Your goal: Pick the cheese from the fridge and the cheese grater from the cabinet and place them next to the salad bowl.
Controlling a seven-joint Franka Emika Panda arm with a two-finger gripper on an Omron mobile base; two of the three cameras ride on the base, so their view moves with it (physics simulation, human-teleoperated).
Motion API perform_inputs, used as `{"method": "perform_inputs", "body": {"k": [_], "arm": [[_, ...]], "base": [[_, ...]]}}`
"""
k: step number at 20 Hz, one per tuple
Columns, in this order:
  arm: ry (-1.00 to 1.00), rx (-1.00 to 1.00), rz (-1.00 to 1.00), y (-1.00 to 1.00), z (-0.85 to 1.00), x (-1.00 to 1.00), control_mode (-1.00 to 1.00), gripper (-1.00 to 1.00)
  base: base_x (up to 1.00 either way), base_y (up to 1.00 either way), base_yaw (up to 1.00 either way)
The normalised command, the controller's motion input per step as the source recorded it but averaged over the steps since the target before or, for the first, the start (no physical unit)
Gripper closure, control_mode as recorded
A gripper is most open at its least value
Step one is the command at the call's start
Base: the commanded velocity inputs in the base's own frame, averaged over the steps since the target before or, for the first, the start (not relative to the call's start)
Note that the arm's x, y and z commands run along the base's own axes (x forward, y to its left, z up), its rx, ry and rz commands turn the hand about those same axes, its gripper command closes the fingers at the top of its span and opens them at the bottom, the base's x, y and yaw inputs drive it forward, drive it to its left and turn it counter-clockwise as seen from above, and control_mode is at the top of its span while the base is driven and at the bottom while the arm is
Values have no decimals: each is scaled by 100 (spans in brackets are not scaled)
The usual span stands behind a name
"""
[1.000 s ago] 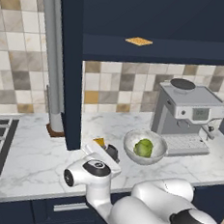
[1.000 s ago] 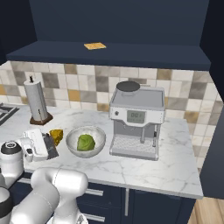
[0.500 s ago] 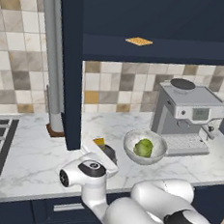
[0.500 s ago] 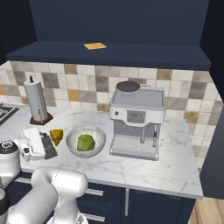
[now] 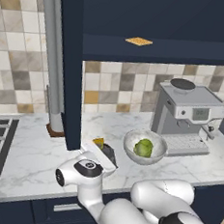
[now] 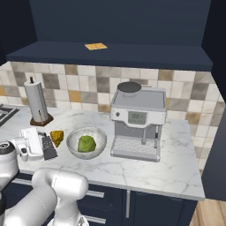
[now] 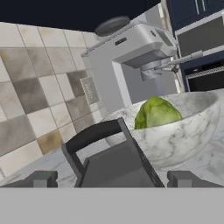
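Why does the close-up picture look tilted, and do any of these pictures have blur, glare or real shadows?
Hand view: camera rolls with the hand, so the coffee machine leans; cheese grater and salad bowl loom large but stay sharp. Left base view: flat, even light, only a faint shadow beside the bowl. Right base view: no glare on the machine.

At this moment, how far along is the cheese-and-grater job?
Done: the cheese already sits on the counter beside the salad bowl.

In hand: nothing; the cheese grater lies loose between the open tool fingers, low by the bowl.

Left: back the open hand away from the grater next to the bowl.
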Motion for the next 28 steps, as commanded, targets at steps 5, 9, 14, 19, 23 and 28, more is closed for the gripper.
{"method": "perform_inputs", "body": {"k": [5,9,14,19,23,28], "arm": [[-8,2,0,0,11,0,-100,-100],[-4,3,0,0,14,-6,-100,-100],[-1,3,-1,-3,18,-14,-100,-100],[0,1,0,-1,25,-13,-100,-100],[0,0,0,-3,27,-14,-100,-100],[1,0,5,-17,28,-20,-100,-100]], "base": [[0,0,0],[0,0,0],[0,0,0],[0,0,0],[0,0,0],[0,0,0]]}}
